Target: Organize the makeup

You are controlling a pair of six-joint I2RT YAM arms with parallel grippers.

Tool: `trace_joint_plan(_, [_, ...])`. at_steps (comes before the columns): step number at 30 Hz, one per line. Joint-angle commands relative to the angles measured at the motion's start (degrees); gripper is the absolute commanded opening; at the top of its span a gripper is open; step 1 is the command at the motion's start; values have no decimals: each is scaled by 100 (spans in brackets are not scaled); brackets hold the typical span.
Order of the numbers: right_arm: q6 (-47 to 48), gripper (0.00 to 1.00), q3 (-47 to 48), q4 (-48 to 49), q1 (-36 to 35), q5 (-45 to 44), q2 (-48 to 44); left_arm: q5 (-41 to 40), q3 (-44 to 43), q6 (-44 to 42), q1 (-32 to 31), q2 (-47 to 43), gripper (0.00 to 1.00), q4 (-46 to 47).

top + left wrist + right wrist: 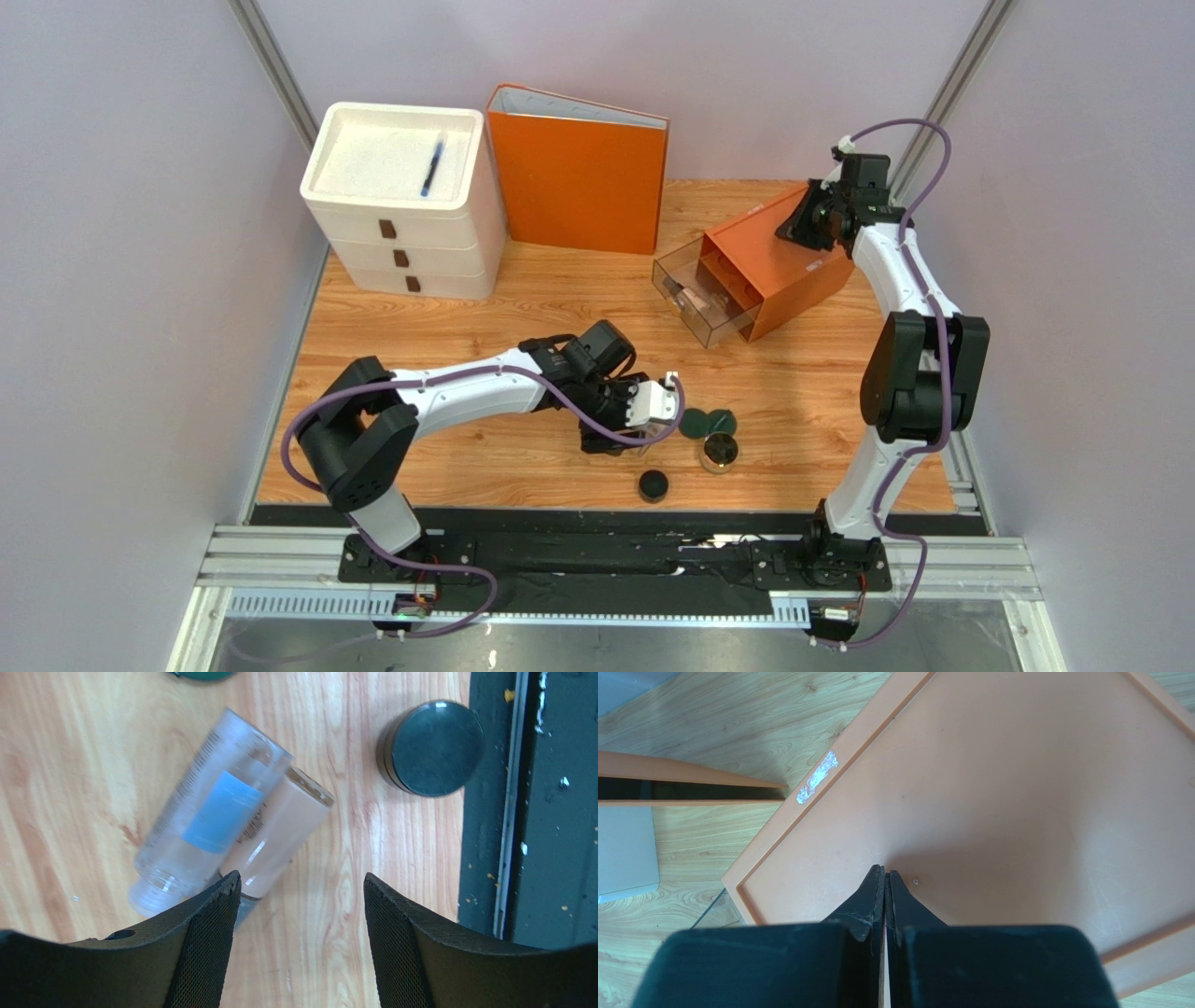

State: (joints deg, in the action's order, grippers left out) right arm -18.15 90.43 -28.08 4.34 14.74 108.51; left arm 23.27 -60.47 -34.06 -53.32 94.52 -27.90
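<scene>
A clear tube [210, 812] with a blue label and a beige foundation bottle [281, 836] lie side by side on the wood. My left gripper [300, 882] is open just above them, with bare table between the jaws and its left fingertip [221, 896] over their near ends. In the top view it [627, 427] hides both. The black round pot [432, 747] [654, 486] sits near the table's front edge. The dark green twin-disc compact [709, 420] and the gold-rimmed jar [720, 450] lie to its right. My right gripper [885, 873] [811, 224] is shut, tips resting on the orange box's top [1018, 798].
The orange box [793, 273] has a clear drawer [694, 297] pulled out toward the left. A white drawer unit [407, 210] with a blue pen [432, 168] on top and an orange binder [578, 165] stand at the back. A black rail [533, 812] borders the front edge.
</scene>
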Motion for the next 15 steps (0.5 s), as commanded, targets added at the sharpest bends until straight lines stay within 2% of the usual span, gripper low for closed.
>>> trace_joint_plan(1, [242,0,-544,-1640,-109,-226,830,204,-439,-259,-64,119,70,268])
trace_joint_plan(8, [251,0,-527,-1657,-65,-200,856,363,-765,-302,-99,594,68,-30])
trace_joint_plan(15, [233,0,-518,-1649,-30,-165,856,301,-642,-390,-135,471,67,-154])
